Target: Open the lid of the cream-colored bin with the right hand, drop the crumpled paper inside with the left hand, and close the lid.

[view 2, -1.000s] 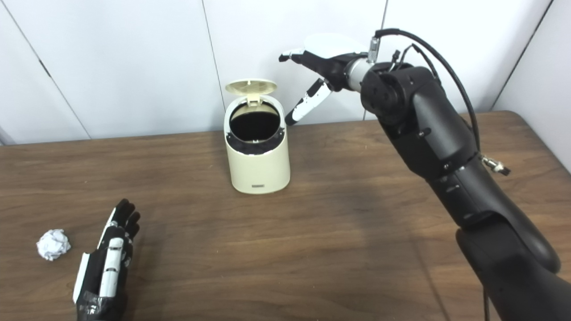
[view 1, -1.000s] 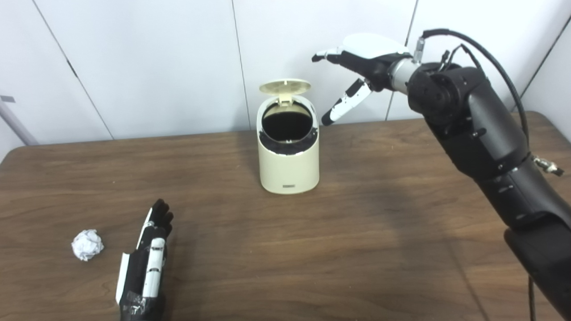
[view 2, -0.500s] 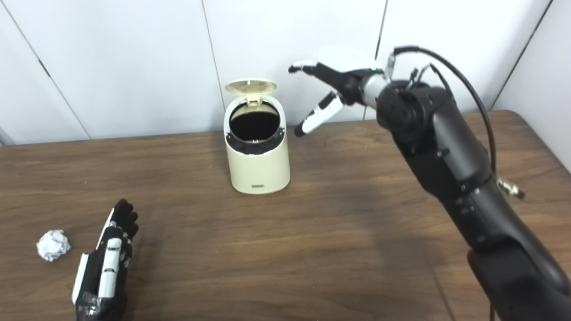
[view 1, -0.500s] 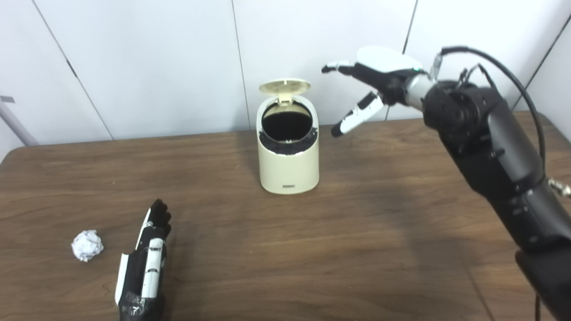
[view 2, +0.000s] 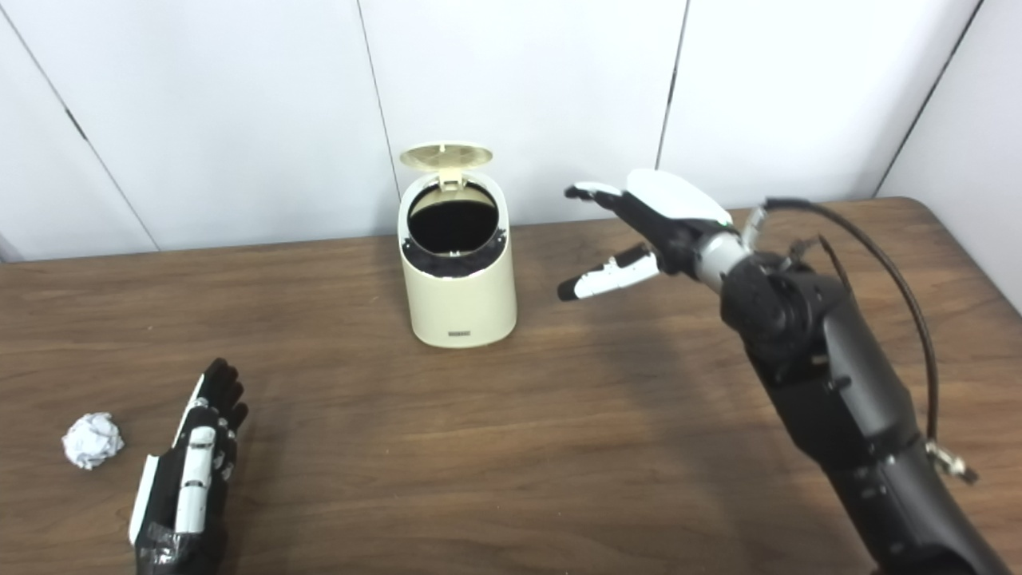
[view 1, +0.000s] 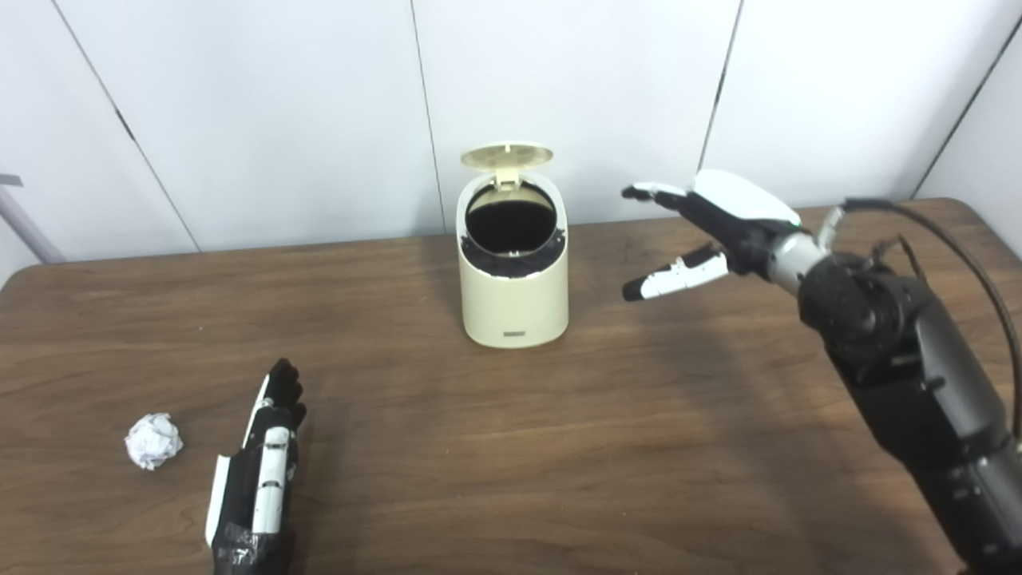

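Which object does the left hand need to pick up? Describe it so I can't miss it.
On the brown table, look at the near left corner, just left of the left hand. The crumpled paper lies there: a small white wad, far from the cream-colored bin.

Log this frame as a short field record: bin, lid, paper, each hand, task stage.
bin: cream-colored bin, upright at mid-table
lid: lid tipped up at the back, opening exposed
paper: crumpled paper on the table, near left, apart from the bin
left hand: left hand flat on the table beside the paper, open, not touching it
right hand: right hand open, in the air right of the bin
task stage: lid open; paper not yet picked up
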